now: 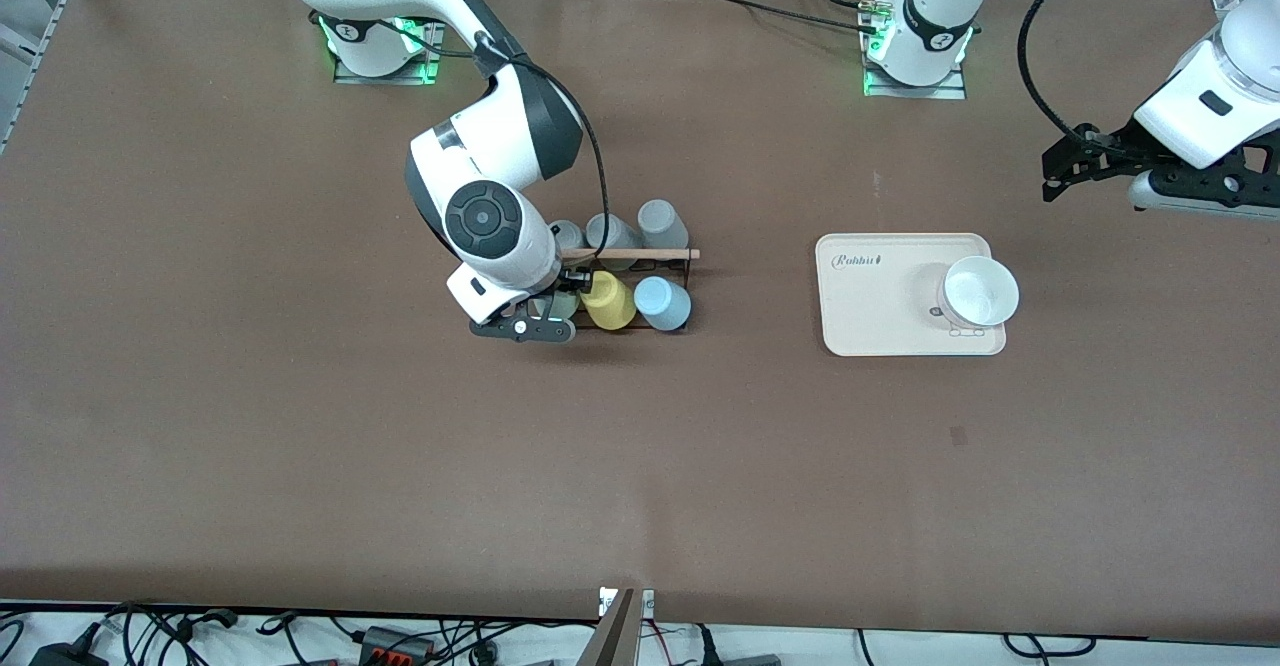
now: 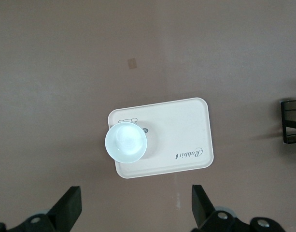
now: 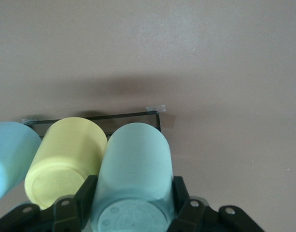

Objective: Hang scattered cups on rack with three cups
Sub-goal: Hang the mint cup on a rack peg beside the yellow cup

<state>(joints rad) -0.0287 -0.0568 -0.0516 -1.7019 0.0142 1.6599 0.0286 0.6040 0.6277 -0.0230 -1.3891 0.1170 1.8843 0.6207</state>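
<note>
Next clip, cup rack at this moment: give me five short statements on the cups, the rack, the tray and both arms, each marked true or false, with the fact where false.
1. The right gripper is shut on the mint-green cup at the rack. True.
2. The yellow cup sits on the tray. False: it is on the rack, beside the light blue cup.
3. The left gripper holds a cup. False: it is open and empty, over the table near the tray.
4. A white bowl stands on the tray. True.
5. Three grey cups lie on the tray. False: they are on the rack.
</note>
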